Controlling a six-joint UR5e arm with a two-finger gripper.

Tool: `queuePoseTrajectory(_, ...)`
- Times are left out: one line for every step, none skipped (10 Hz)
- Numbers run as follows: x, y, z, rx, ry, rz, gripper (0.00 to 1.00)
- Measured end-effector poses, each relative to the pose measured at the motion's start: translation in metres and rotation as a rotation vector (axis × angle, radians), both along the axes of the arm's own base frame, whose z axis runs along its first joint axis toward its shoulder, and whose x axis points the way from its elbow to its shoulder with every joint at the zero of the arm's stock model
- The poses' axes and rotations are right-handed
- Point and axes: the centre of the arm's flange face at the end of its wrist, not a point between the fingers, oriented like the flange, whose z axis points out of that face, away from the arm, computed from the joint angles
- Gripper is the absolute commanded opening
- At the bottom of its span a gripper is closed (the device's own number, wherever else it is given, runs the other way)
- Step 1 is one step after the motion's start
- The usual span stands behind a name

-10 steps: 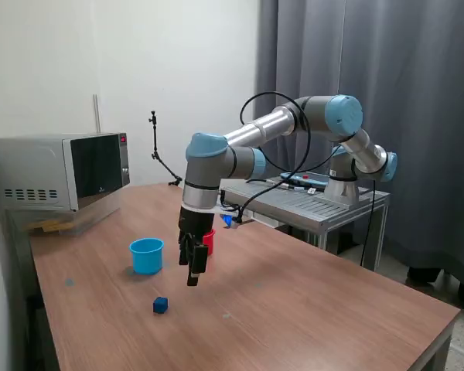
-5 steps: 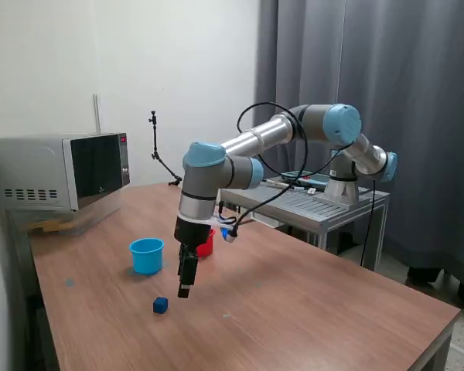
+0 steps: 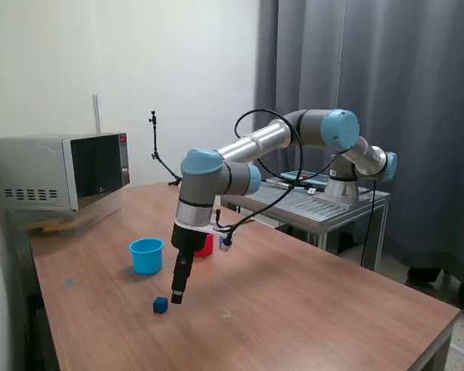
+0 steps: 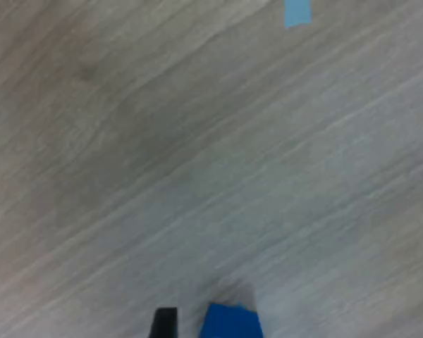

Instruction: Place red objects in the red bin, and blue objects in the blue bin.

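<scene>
One dark blue cube [image 3: 161, 304] lies on the wooden table, in front of the light blue bin [image 3: 147, 255]. The red bin [image 3: 206, 246] stands behind my wrist and is partly hidden by it. My gripper [image 3: 176, 294] points down, just to the exterior view's right of the cube and a little above the table. In the wrist view the cube [image 4: 231, 322] sits near one fingertip [image 4: 163, 322], and the other fingertip shows at the far edge. The jaws stand wide apart and hold nothing. The red cubes and a second blue cube are out of view.
A microwave [image 3: 62, 182] stands at the table's back, on the exterior view's left. A metal stand [image 3: 309, 202] with the arm's base is behind the table. A small piece of light blue tape [image 4: 297, 12] is stuck on the tabletop.
My gripper has moved down and to the exterior view's left, away from the red bin and close to the blue cube. The cube and the bins have not moved.
</scene>
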Motion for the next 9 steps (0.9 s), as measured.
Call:
queuePoseTrajectory(-0.002, 0.003, -0.003, -0.004, 0.001, -0.025, 1.0)
queuePoseTrajectory(-0.004, 0.005, -0.009, -0.007, 0.0, -0.045, 1.0)
queuePoseTrajectory(-0.005, 0.006, -0.015, -0.01, -0.002, -0.066, 1.0)
queuePoseTrajectory(-0.006, 0.008, -0.021, -0.01, -0.004, -0.09, 1.0)
queuePoseTrajectory(-0.007, 0.01, -0.023, -0.009, -0.004, -0.11, 1.0)
queuePoseTrajectory(-0.008, 0.012, -0.025, -0.008, -0.003, -0.122, 1.0)
queuePoseTrajectory(-0.009, 0.015, -0.025, -0.007, -0.002, -0.129, 1.0)
queuePoseTrajectory(-0.009, 0.016, -0.026, -0.006, -0.002, -0.131, 1.0)
queuePoseTrajectory(-0.009, 0.019, -0.027, -0.006, -0.004, -0.132, 1.0)
